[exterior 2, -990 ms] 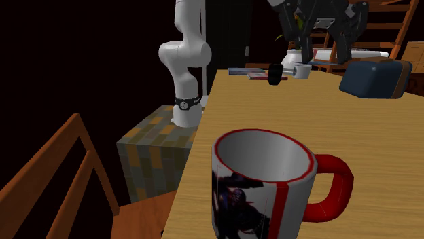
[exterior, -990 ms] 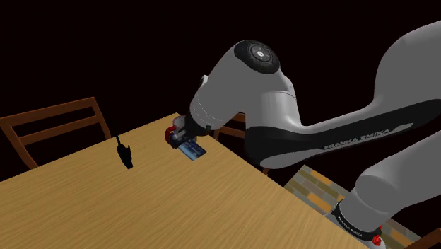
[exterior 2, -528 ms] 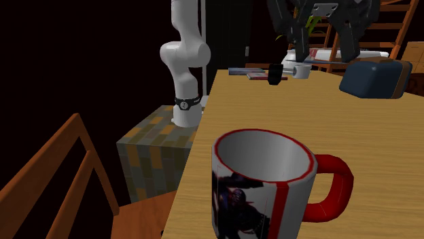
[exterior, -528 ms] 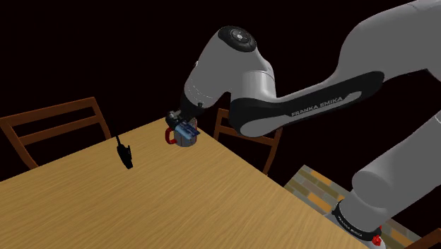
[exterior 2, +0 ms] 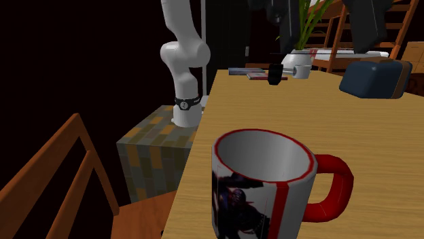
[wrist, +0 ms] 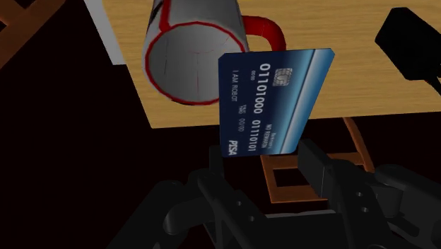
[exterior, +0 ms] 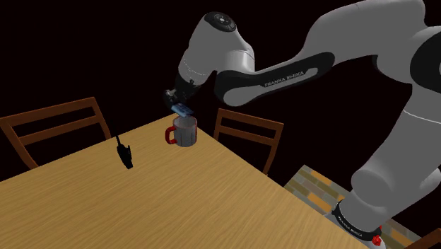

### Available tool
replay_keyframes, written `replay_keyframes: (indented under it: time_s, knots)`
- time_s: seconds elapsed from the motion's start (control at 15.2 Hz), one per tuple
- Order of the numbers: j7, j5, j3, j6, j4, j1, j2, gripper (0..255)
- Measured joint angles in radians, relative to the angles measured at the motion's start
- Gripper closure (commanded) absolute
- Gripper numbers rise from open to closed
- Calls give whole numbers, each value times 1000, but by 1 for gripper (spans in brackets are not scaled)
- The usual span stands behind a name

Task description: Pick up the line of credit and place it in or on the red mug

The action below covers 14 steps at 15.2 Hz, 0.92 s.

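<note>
Gripper (wrist: 265,161) fingers are clamped on the lower edge of a dark blue credit card (wrist: 272,99), holding it in the air just above the grey mug (exterior: 184,131) with red rim and handle, clear of it. That mug stands upright near the wooden tabletop's (exterior: 177,201) far edge, close to a chair (exterior: 247,133).

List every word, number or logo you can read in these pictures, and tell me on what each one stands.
"FRANKA EMIKA": on the arm, along its forearm.
"01101000", then a second group starting "0111": on the blue card held in the claw.
"I AM ROBOT": same card.
"PISA": the card's corner.
Smaller print on the card and the picture on the mug: unreadable.
</note>
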Motion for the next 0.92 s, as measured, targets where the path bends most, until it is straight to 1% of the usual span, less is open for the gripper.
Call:
replay_keyframes:
  time_s: [0.13, 0.2, 0.4, 0.92]
  knots:
    - [-5, -64, -33, -33, 84, 32, 87, 255]
    - [-8, -76, -42, -33, 95, 35, 104, 255]
    - [2, -99, -56, -8, 80, 36, 118, 255]
    - [84, -195, -106, 55, 39, 76, 166, 255]
